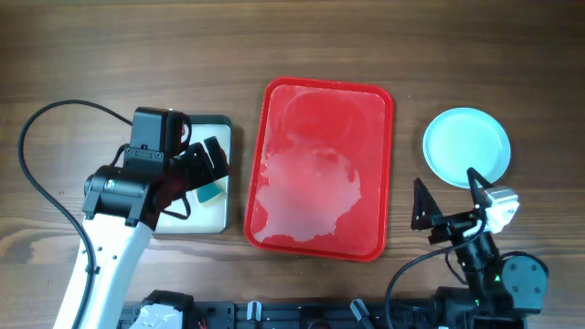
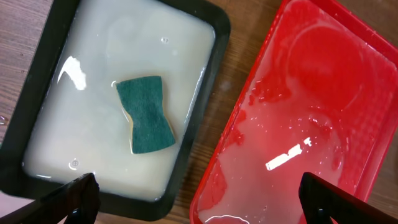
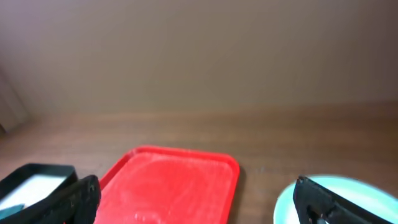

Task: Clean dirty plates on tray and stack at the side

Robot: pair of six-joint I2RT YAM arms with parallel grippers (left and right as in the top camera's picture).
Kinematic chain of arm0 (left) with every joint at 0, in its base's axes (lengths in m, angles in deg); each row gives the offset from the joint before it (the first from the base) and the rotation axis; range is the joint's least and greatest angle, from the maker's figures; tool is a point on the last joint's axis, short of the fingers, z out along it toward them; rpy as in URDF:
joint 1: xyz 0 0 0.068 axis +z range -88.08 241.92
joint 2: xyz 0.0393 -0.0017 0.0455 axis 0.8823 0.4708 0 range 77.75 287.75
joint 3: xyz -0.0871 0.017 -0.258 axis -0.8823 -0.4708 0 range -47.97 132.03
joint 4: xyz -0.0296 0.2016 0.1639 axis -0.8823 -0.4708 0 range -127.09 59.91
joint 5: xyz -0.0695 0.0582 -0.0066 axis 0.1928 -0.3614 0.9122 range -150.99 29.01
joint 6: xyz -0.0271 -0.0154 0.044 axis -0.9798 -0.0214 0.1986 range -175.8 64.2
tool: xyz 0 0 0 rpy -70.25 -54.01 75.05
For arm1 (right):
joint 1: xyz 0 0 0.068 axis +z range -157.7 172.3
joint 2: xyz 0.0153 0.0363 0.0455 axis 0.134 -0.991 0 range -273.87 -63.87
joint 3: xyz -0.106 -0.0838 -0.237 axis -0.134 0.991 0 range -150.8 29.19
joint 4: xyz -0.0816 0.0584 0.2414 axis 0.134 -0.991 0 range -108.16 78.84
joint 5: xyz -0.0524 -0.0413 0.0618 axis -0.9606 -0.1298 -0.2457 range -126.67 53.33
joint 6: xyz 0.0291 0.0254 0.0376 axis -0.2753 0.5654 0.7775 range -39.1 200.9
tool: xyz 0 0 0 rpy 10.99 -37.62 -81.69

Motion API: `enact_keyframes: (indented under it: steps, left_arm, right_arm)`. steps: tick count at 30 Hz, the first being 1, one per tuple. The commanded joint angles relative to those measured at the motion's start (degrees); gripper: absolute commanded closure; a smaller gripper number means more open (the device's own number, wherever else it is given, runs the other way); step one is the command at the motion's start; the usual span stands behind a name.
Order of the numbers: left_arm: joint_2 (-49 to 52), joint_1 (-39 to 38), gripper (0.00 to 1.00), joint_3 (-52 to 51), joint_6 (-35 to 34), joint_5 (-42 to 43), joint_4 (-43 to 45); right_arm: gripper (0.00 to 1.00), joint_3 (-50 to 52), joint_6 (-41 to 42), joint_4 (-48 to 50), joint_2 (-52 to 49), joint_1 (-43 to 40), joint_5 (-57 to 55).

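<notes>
Red tray, sudsy and bare, lies between both tools, the plates apparently stacked clean on the counter just ahead of the right tool, spread and empty, while the left tool, likewise spread, hangs over the sponge in its basin.

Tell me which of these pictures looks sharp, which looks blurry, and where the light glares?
Left wrist view: sharp, with white glare patches on the wet red tray and on the milky water of the black-rimmed tray holding the sponge. Right wrist view: soft throughout, the pale blue plate edge fuzzy. Overhead view: evenly lit, no hard shadows.
</notes>
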Motion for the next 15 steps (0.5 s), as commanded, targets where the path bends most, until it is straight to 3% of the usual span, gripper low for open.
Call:
enact_keyframes:
  steps: [1, 6, 8, 15]
  left_arm:
    - [-0.31, 0.26, 0.00, 0.74, 0.31, 0.46, 0.11]
    - [-0.31, 0.26, 0.00, 0.74, 0.31, 0.44, 0.11]
    - [-0.31, 0.26, 0.00, 0.74, 0.31, 0.46, 0.11]
    - [-0.31, 0.26, 0.00, 0.74, 0.31, 0.44, 0.11]
  right_arm:
    - [0.00, 4.33, -1.11, 3.37, 1.20, 1.22, -0.83]
    - [0.00, 13.94, -1.16, 12.35, 1.20, 2.14, -0.85]
    - [0.00, 16.37, -0.98, 20.09, 1.22, 2.29, -0.39]
    - [0.00, 16.90, -1.05, 19.74, 0.94, 2.38, -0.39]
